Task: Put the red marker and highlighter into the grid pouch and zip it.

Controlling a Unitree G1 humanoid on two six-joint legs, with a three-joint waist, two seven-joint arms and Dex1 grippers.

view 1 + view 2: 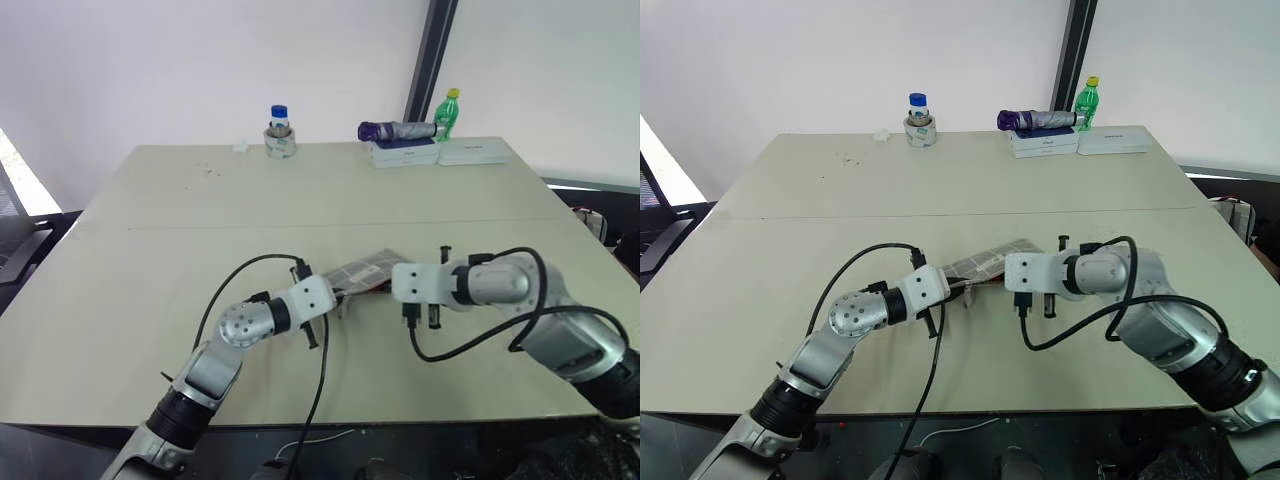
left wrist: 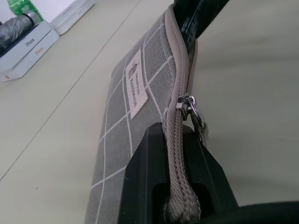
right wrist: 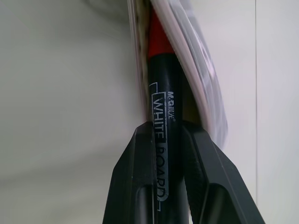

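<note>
The grid pouch (image 1: 365, 270) lies tilted at the table's middle, grey with a white grid and a small label (image 2: 135, 86). Its zipper pull (image 2: 188, 103) sits partway along the zipper. My left gripper (image 2: 174, 186) is shut on the pouch's zipper edge at its left end. From the right, my right gripper (image 3: 166, 140) is shut on the red marker (image 3: 161, 44), which has a black label band. The marker's red end pokes into the pouch's open mouth. The highlighter is hidden.
At the table's far edge stand a blue-capped bottle inside a tape roll (image 1: 280, 135), a green bottle (image 1: 447, 112) and a folded purple umbrella (image 1: 395, 130) lying on white boxes (image 1: 475, 150). Black cables loop from both wrists over the near table.
</note>
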